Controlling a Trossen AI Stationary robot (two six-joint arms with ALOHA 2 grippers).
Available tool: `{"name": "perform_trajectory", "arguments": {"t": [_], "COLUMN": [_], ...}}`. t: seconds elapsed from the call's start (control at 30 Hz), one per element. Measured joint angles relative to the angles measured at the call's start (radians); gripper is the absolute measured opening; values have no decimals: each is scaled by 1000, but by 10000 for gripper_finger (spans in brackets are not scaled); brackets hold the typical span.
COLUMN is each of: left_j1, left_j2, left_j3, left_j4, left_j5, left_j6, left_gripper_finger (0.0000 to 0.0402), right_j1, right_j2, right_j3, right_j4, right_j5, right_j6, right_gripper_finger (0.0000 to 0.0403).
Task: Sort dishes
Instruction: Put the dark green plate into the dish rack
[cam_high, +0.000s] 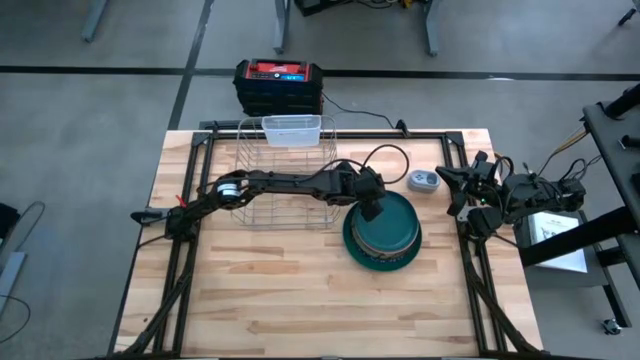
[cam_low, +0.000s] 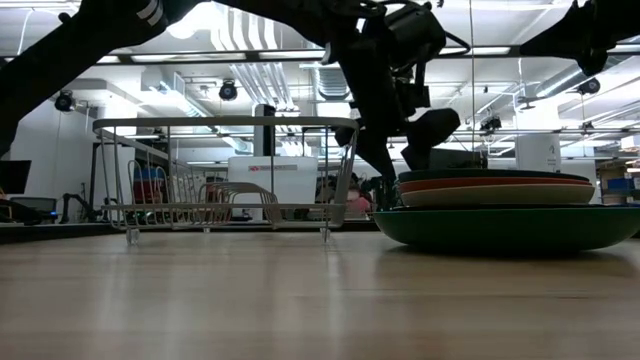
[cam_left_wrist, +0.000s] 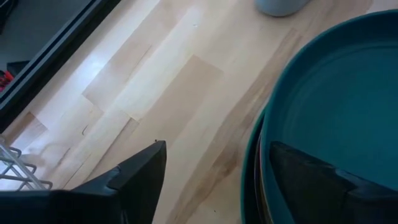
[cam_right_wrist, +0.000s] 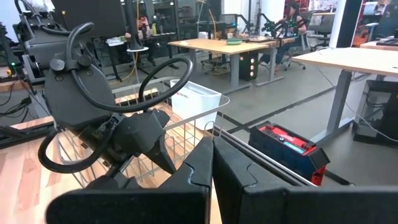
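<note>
One stack of four dishes (cam_low: 500, 205), counted only in the low view; left end effector (cam_high: 372, 212) spread astride its rim; right end effector (cam_high: 462, 192) pressed together

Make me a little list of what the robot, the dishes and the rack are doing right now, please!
left claw: open, at the rim of the top plate, one finger over it and one outside
right claw: shut, waiting at the table's right edge
dishes: one stack, teal plate on top, big green plate at the bottom
rack: no dishes in it, left of the stack
grey device: on the table behind the stack
</note>
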Motion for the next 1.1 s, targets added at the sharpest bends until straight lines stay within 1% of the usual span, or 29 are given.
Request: {"name": "perform_trajectory", "arguments": {"t": [0.13, 0.27, 0.6, 1.1], "left_j1": [0, 1, 1, 0], "left_j2": [0, 0, 0, 1], "left_j3": [-1, -1, -4, -4], "left_j4": [4, 4, 5, 6], "left_j5": [5, 47, 49, 50], "left_j6": [0, -3, 3, 18], "left_gripper_finger": [268, 261, 232, 230], "right_j1": [0, 0, 0, 0], "right_j2": [0, 0, 0, 0], "right_j3": [0, 0, 0, 0], "right_j4": [0, 0, 0, 0], "right_j5": [0, 0, 1, 1], "right_j6": [0, 0, -1, -1], "right_gripper_finger": [0, 0, 0, 0]}}
